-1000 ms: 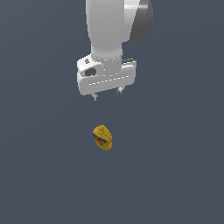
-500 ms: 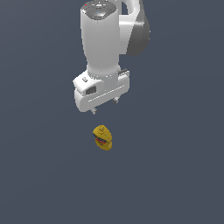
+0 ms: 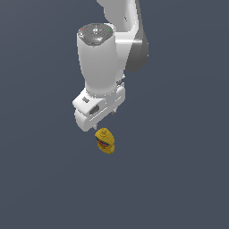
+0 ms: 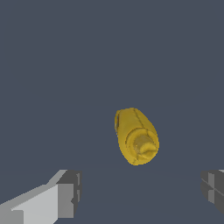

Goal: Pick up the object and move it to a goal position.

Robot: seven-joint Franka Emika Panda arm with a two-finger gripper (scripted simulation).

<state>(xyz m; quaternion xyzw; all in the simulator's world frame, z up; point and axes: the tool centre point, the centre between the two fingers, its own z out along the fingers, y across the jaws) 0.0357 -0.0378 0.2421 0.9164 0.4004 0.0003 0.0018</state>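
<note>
The object is a small yellow mustard bottle with a red-and-blue label, standing on the dark floor with its cap up. My gripper hangs just above it, a little to the exterior view's left, and the white hand hides most of its fingers. In the wrist view the object shows cap-first, beyond the gap of my gripper. One finger and the other stand far apart with nothing between them. The gripper is open and does not touch the bottle.
A flat dark blue-grey floor runs under everything. The white arm rises behind and above the bottle.
The arm has come down and the hand now sits close over the bottle, from well above it a second ago. The bottle has not moved.
</note>
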